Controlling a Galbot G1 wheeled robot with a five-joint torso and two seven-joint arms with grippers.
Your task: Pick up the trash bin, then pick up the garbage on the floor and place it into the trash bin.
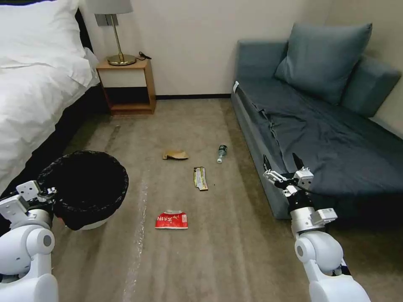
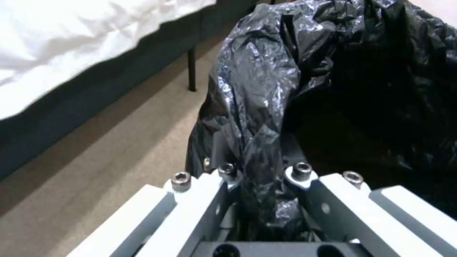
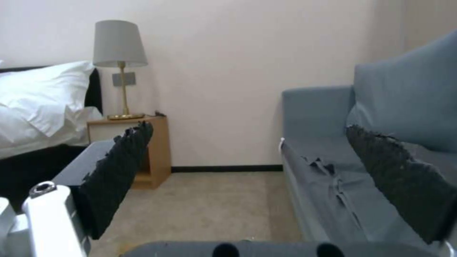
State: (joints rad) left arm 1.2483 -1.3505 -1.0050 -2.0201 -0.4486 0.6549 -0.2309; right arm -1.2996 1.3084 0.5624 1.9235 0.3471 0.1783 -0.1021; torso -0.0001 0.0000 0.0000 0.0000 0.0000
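Note:
The trash bin (image 1: pixel 90 184) is at my left, its black liner (image 2: pixel 266 82) draped over the rim and a little white base showing below. My left gripper (image 1: pixel 51 192) is shut on the near rim, and the left wrist view shows the bag pinched in that gripper (image 2: pixel 262 171). Garbage lies on the carpet ahead: a red-and-white packet (image 1: pixel 171 220), a gold wrapper (image 1: pixel 200 178), a small bottle (image 1: pixel 221 153) and a tan cardboard scrap (image 1: pixel 175 155). My right gripper (image 1: pixel 282 164) hangs open and empty beside the sofa's front edge; in its wrist view the right gripper (image 3: pixel 257 160) faces the far wall.
A bed (image 1: pixel 29 88) with white linen runs along the left, close behind the bin. A wooden nightstand (image 1: pixel 128 86) with a lamp (image 1: pixel 113 29) stands at the back wall. A blue-grey sofa (image 1: pixel 319 126) fills the right side. Carpet lies between them.

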